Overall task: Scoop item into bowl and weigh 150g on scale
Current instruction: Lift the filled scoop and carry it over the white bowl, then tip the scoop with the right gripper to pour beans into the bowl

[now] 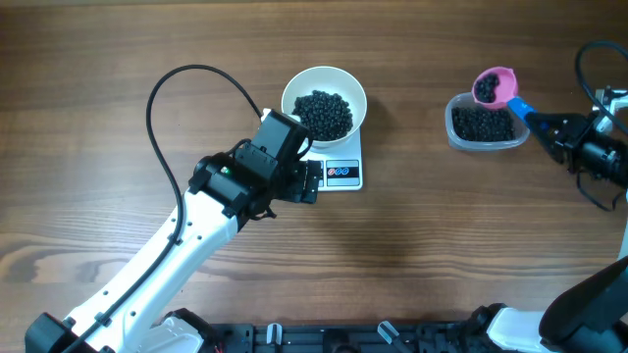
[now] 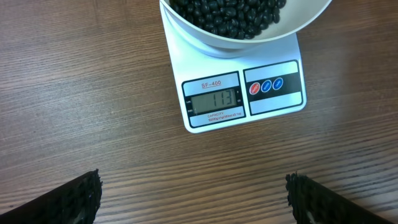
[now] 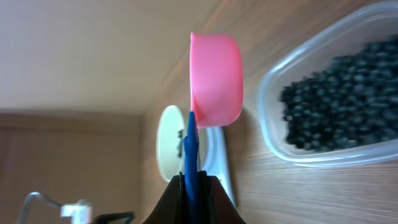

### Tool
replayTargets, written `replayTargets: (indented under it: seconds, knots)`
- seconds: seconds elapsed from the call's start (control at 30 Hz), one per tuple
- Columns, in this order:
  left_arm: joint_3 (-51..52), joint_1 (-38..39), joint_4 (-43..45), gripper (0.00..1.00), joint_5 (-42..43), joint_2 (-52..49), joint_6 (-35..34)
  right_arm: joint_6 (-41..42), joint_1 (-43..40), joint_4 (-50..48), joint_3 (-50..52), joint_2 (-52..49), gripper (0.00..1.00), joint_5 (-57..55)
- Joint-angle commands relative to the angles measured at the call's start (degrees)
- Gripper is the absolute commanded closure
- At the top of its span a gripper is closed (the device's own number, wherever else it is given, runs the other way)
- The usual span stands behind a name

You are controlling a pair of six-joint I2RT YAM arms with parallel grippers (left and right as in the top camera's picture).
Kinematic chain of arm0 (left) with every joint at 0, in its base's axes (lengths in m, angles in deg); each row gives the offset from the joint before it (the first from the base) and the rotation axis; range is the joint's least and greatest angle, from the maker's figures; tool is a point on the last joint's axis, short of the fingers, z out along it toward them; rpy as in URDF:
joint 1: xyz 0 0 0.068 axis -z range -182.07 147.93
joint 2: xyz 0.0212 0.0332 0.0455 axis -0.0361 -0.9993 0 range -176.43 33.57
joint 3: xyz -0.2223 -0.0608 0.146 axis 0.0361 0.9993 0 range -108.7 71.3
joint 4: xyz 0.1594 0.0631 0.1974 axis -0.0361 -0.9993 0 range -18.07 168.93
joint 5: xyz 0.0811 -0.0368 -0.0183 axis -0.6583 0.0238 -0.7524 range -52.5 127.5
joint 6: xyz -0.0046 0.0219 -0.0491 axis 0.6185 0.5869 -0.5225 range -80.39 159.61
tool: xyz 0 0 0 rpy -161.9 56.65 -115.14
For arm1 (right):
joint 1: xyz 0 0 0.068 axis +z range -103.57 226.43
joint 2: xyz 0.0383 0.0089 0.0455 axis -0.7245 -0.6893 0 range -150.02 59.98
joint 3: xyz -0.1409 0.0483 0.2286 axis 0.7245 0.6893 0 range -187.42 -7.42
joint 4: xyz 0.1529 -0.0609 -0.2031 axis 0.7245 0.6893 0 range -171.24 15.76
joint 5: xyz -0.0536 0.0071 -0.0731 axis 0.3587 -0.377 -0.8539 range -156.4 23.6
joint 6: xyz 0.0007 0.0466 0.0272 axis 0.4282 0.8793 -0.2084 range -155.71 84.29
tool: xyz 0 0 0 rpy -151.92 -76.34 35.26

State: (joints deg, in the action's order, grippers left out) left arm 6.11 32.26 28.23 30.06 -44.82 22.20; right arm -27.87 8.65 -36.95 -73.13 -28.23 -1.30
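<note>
Two lots of small, round, matte black beans (image 1: 324, 114) show overhead. One lot is heaped in the plain white round bowl (image 1: 291, 86). The other lies in a clear plastic tub (image 1: 452, 126) with rounded corners, well to the right. The bowl sits on the rear of a small white rectangular scale (image 1: 341, 175), on a wood-grain table (image 1: 98, 59). The left gripper (image 1: 312, 182) sits just beside the scale's front left corner. The right gripper (image 1: 543, 125) holds a pink scoop (image 1: 496, 86) by its blue handle (image 1: 520, 106), with the cup over the tub's far rim. Whether the cup is loaded cannot be told.

Left wrist view: both ribbed black fingertips (image 2: 84, 198) stand wide apart over bare wood, holding nothing. The grey display (image 2: 213, 99) reads 113. One red and two blue round buttons (image 2: 265, 86) sit to its right. The beans fill the bowl's middle and look smooth and slightly glossy.

Right wrist view: the fingers are clamped together on the thin blue handle. The scoop's cup is smooth, cylindrical pink plastic, seen side-on beside the tub. The beans in the tub are blurred.
</note>
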Motion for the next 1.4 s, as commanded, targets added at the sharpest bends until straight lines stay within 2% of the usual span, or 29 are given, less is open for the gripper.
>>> replayTargets:
  seconds: [0.0, 0.33, 0.6, 0.73, 0.87, 1.0, 1.37]
  knots:
    - [0.4, -0.5, 0.2, 0.00, 0.3, -0.4, 0.7, 3.3, 0.5, -0.3, -0.3, -0.9, 0.96, 6.2]
    - [0.4, -0.5, 0.2, 0.00, 0.3, -0.4, 0.7, 5.3, 9.9, -4.0, -0.3, -0.9, 0.96, 8.3]
    - [0.4, -0.5, 0.2, 0.00, 0.3, -0.4, 0.7, 16.0, 20.5, -19.8, -0.3, -0.9, 0.96, 8.3]
    - [0.4, -0.5, 0.2, 0.00, 0.3, -0.4, 0.7, 17.1, 25.9, -26.8, -0.3, -1.0, 0.96, 7.4]
    - [0.4, -0.5, 0.2, 0.00, 0.3, -0.4, 0.7, 17.1, 30.8, -28.7, -0.3, -0.9, 0.96, 2.2]
    - [0.4, -0.5, 0.2, 0.00, 0.3, -0.4, 0.7, 12.9, 35.2, -28.7, -0.3, -0.9, 0.96, -3.1]
    - [0.4, -0.5, 0.2, 0.00, 0.3, -0.4, 0.7, -6.8, 44.0, -28.7, -0.3, -1.0, 0.96, -23.7]
